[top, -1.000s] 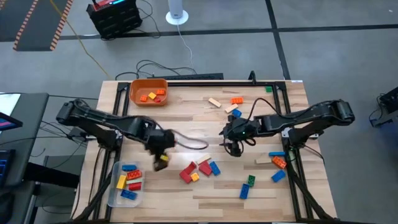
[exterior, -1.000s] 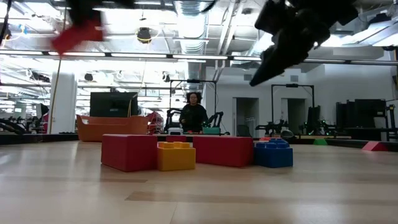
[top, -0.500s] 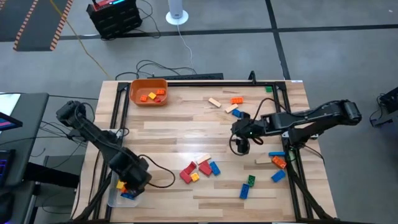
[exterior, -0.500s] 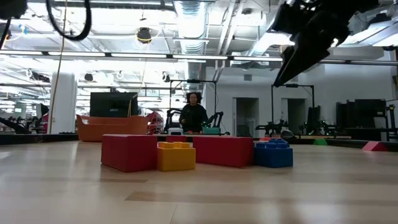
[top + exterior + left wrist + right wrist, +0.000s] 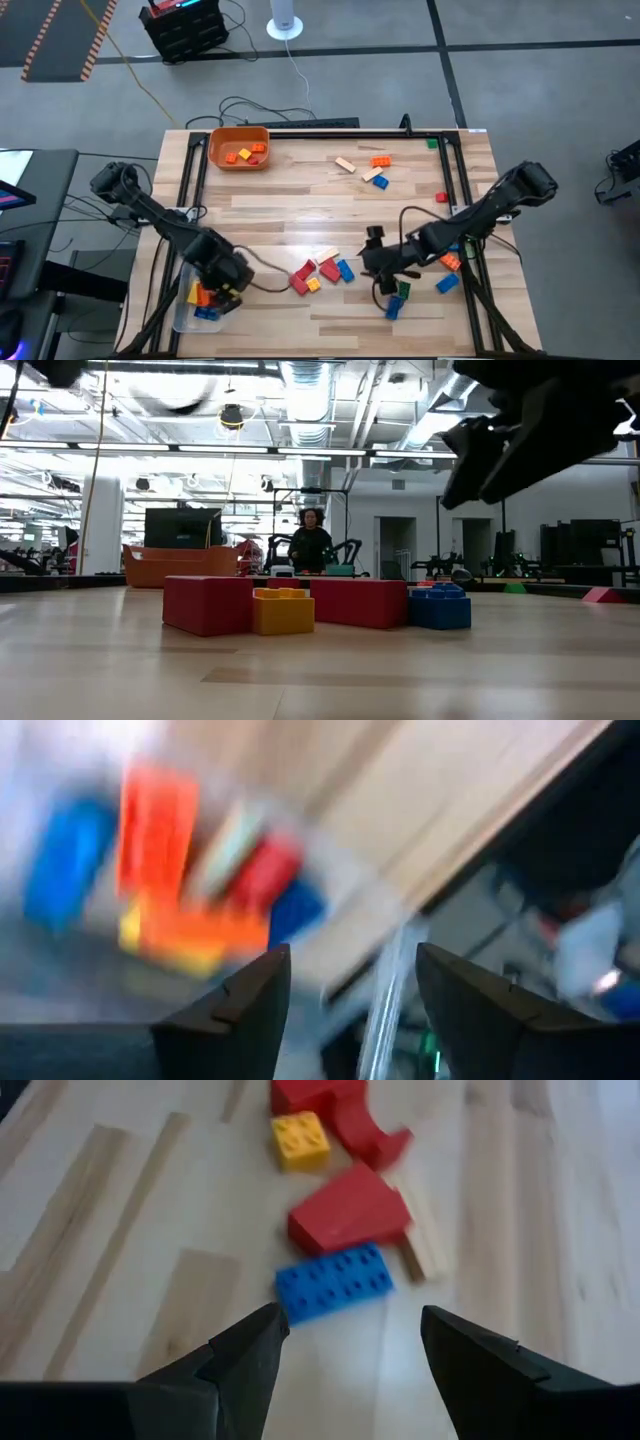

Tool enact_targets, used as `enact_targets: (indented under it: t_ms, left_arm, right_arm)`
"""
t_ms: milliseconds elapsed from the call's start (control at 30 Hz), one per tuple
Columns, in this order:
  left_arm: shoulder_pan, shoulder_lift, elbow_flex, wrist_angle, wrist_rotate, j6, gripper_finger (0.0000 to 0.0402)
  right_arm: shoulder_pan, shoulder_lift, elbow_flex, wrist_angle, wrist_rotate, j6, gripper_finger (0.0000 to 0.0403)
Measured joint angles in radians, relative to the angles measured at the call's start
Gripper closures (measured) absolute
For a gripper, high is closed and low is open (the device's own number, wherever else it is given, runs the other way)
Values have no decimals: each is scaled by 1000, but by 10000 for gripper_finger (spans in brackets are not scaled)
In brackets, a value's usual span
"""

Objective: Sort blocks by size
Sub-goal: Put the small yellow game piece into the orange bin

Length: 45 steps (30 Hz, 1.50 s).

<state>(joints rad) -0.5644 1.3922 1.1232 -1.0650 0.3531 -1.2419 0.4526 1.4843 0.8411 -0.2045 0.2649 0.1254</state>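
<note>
**Two arms split the sorting work across a scattered desk**

From above: the left hand [image 5: 222,283] hangs over the clear tub [image 5: 181,303] at the near-left corner of the desk [image 5: 280,210], where long blocks in blue, yellow and orange already lie. Its position suggests a drop into the tub, though this view does not show whether a block has just left it. The right hand [image 5: 382,262] reaches toward the middle of the near edge, just beside a central cluster of blocks [image 5: 320,272] and above a green block [image 5: 402,290] and a blue block [image 5: 392,306]. An orange bin [image 5: 239,146] at the far-left corner holds a few small orange and red pieces, apparently the short ones. Other blocks lie loose near the far edge and by the right rail.

From desk level: red, yellow and blue blocks stand in a row on the wood. The red blocks [image 5: 208,603] flank a yellow block [image 5: 283,610]. A dark arm looms at upper right, well above them. A person stands far back in the room.

From the left wrist: the fingers [image 5: 235,1015] are spread with nothing between them, and blurred blocks in the tub show beyond, so the load seems to be delivered.

From the right wrist: the fingers [image 5: 235,1370] stand wide apart and empty, aimed at a long blue block [image 5: 334,1283] lying against a red block [image 5: 349,1212] – likely the next pick, chosen for its length.
</note>
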Motion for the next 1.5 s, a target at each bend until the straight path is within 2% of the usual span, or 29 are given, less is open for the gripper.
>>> enact_targets:
  t_ms: [133,233,500,667,867,1067,1167,1300,1500]
  left_arm:
    - [76,0,6,81,-166,137,197]
    - [132,0,7,85,-253,245,197]
    - [199,0,7,28,-395,428,198]
    - [178,-37,7,-18,-531,459,198]
    - [158,-143,7,-40,-645,417,198]
    - [157,-205,7,-79,-682,382,198]
    - [159,-212,7,-83,-714,383,198]
    - [161,-211,7,-84,-721,392,198]
    - [161,-212,7,-95,-722,391,198]
  right_arm:
    - [12,107,75,41,0,-76,132]
    - [12,205,158,56,-14,-156,133]
    - [-22,406,367,13,-88,-303,133]
    - [-52,474,436,11,-133,-344,133]
    - [-90,536,478,15,-190,-360,133]
    - [-94,534,483,64,-195,-371,133]
    - [-96,534,483,95,-240,-372,133]
    - [-102,549,482,105,-241,-372,133]
    - [-101,634,503,97,-242,-370,133]
